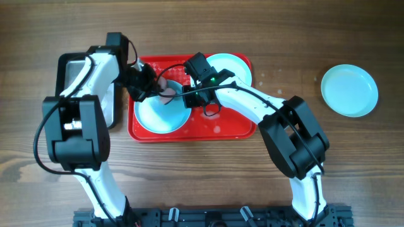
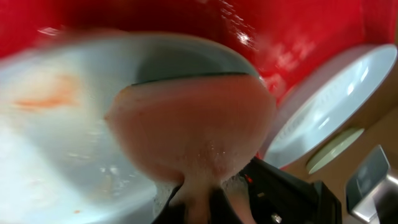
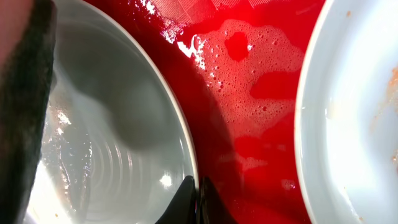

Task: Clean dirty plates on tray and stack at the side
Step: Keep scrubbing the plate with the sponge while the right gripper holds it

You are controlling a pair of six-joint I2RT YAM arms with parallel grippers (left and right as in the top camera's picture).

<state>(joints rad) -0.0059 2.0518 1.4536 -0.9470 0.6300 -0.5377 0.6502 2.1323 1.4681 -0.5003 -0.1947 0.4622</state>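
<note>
The left gripper [image 1: 150, 87] is clenching a soft pink sponge [image 2: 193, 118] with a dark scouring face. It is squeezing the sponge's narrow end between its fingers and pressing the soapy bulk down onto the wet plate [image 2: 56, 143], a round, pale light-blue shallow dish with a raised rim lying directly beneath that hand. Across the dish, the right gripper [image 3: 196, 202] is pinching the rim, its two fingertips closing tight on the edge, apparently bracing it against the scrubbing. Just beyond those fingertips, the bright red rectangular plastic tray [image 3: 261, 143] is carrying a patch of white foam [image 3: 249, 62]. Further to that hand's right, the second plate [image 3: 348, 124] is sitting on the tray and showing brownish smears. Well away from both hands, off the tray, the third plate [image 1: 349, 90] is resting on the wooden table [image 1: 284, 31].

The plates are looking stiff and light, and with soap on them they are probably slippery. A firm pinch across the raised rim is likely offering the surest hold, since the flat wet face is giving the fingers nothing to catch.
</note>
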